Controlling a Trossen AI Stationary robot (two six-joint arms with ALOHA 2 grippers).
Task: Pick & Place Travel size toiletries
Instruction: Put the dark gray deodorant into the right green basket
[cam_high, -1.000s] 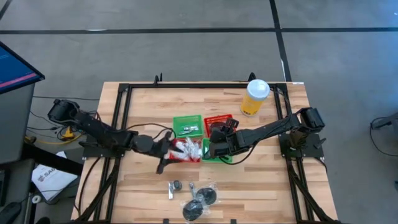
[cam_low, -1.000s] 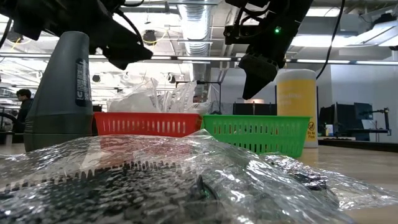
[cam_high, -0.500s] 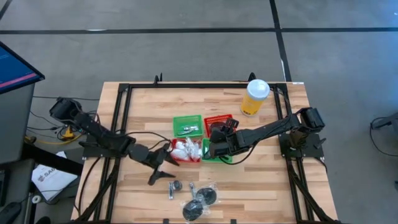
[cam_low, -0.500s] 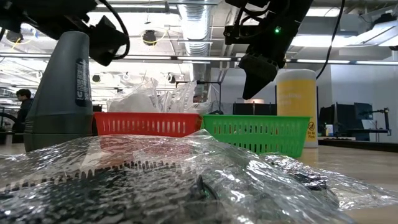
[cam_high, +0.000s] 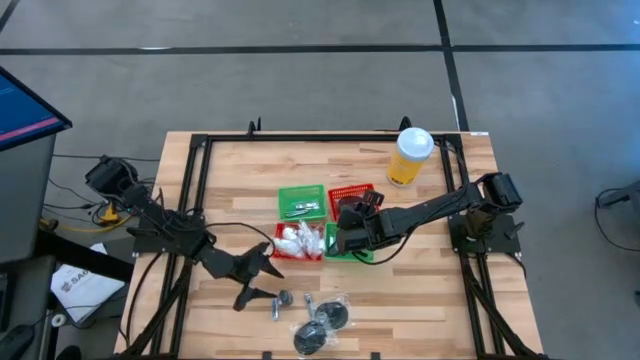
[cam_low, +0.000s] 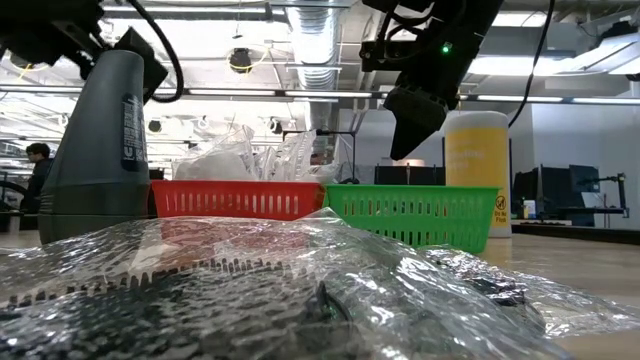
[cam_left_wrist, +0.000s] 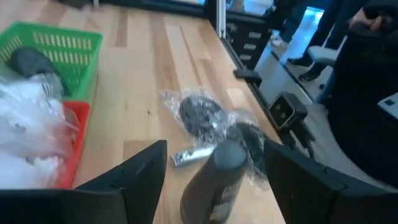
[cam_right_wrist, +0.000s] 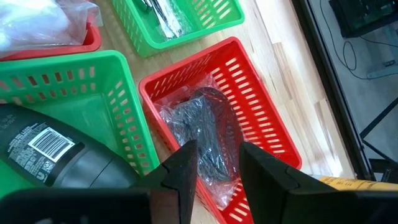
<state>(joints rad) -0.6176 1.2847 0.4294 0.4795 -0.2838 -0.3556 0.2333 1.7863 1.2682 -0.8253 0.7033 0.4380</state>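
Note:
A grey bottle (cam_high: 283, 298) stands upright on the table near its front edge, with a thin silvery tube (cam_high: 275, 312) and two plastic-wrapped dark discs (cam_high: 335, 315) lying beside it. My left gripper (cam_high: 258, 283) hovers open just left of the bottle. In the left wrist view the bottle (cam_left_wrist: 217, 180) shows ahead between the fingers, untouched. White packets (cam_high: 298, 238) fill a red basket (cam_high: 279, 256). My right gripper (cam_high: 343, 238) hangs open and empty over a green basket (cam_right_wrist: 118, 87), which holds another grey bottle (cam_right_wrist: 56, 155).
Farther back, a green basket (cam_high: 302, 202) holds silvery tubes, and a red basket (cam_right_wrist: 249, 112) holds a wrapped disc (cam_right_wrist: 202, 134). A tall yellow cup (cam_high: 410, 155) stands at the far right. Black frame rails run along the table's edges. Bare wood lies at the near left.
My left gripper has left the red basket of white packets and swung toward the table's near edge and slightly left, rolling as it went. It now sits beside the upright grey bottle. The packets stay in the basket.

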